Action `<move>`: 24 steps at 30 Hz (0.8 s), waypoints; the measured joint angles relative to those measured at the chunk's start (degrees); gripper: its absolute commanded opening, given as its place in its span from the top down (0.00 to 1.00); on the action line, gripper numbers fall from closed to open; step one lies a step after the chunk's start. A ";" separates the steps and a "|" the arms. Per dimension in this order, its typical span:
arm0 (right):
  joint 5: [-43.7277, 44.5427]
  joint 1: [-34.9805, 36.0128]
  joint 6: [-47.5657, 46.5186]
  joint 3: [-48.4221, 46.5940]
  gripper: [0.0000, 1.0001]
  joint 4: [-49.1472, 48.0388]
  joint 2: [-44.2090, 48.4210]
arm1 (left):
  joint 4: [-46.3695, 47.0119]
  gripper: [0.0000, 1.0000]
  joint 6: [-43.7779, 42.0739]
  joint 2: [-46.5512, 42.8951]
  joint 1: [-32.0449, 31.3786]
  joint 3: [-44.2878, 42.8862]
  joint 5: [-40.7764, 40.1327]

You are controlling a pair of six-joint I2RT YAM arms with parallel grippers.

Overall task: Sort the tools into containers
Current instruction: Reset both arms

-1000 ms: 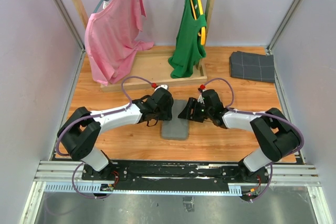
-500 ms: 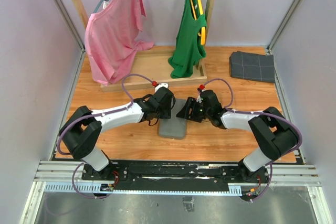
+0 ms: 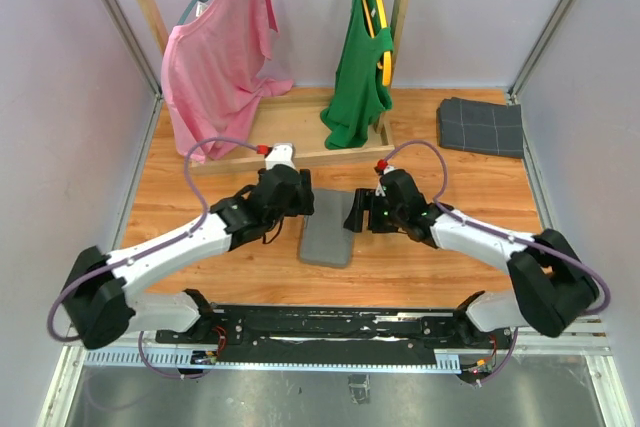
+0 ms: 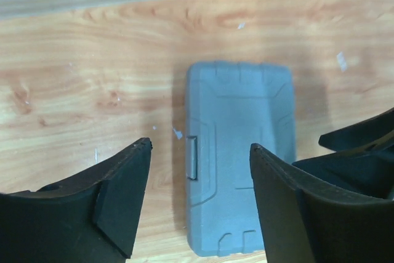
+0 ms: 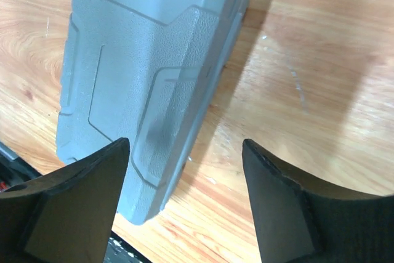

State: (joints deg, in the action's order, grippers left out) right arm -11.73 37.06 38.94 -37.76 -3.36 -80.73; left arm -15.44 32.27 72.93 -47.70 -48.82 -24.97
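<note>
The grey plastic tool case (image 3: 330,238) lies closed and flat on the wooden table between my two arms. Its lid and small latch face the left wrist camera, where the case (image 4: 240,152) lies below my left gripper (image 4: 200,149), whose jaws stand open above it with nothing between them. The right wrist view shows the case (image 5: 141,72) at the left, and my right gripper (image 5: 184,146) hangs open over its right edge, touching nothing. In the top view the left gripper (image 3: 298,199) and right gripper (image 3: 358,215) flank the case's far end. No tools are in view.
A wooden clothes rack (image 3: 300,132) with a pink shirt (image 3: 215,57) and a green shirt (image 3: 360,67) stands at the back. A dark grey folded cloth (image 3: 480,127) lies at the back right. Grey walls close in both sides.
Both grippers have lifted off the case and opened wider. The left arm has pulled back to the left and stretched out; the right arm has drawn back to the right.
</note>
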 measured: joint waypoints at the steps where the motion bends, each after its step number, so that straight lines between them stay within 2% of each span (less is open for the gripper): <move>1: 1.05 0.00 -1.14 -0.22 0.22 1.40 1.55 | 0.46 0.28 -0.13 -2.19 0.00 0.39 -0.79; 10: 13.31 0.00 -10.95 -1.55 0.15 9.42 19.19 | 6.54 0.20 -0.15 -20.50 0.00 8.68 -7.76; 15: 22.47 0.00 -15.13 -0.39 0.00 12.44 30.05 | 7.87 0.18 0.59 -27.78 0.00 12.17 -12.37; 18: 27.43 0.00 -16.68 1.14 0.02 13.46 35.71 | 8.09 0.16 1.01 -30.93 0.00 13.44 -14.88; 23: 35.41 0.00 -17.31 4.72 0.02 16.24 43.67 | 7.58 0.01 1.68 -34.71 0.00 15.61 -18.75; 24: 36.72 0.00 -17.20 5.31 0.02 17.03 45.05 | 7.15 0.01 1.88 -35.32 0.00 15.98 -19.41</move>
State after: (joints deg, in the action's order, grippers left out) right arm 24.99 37.06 21.74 -32.45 13.67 -35.68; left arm -8.29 34.15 37.60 -47.70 -32.84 -44.38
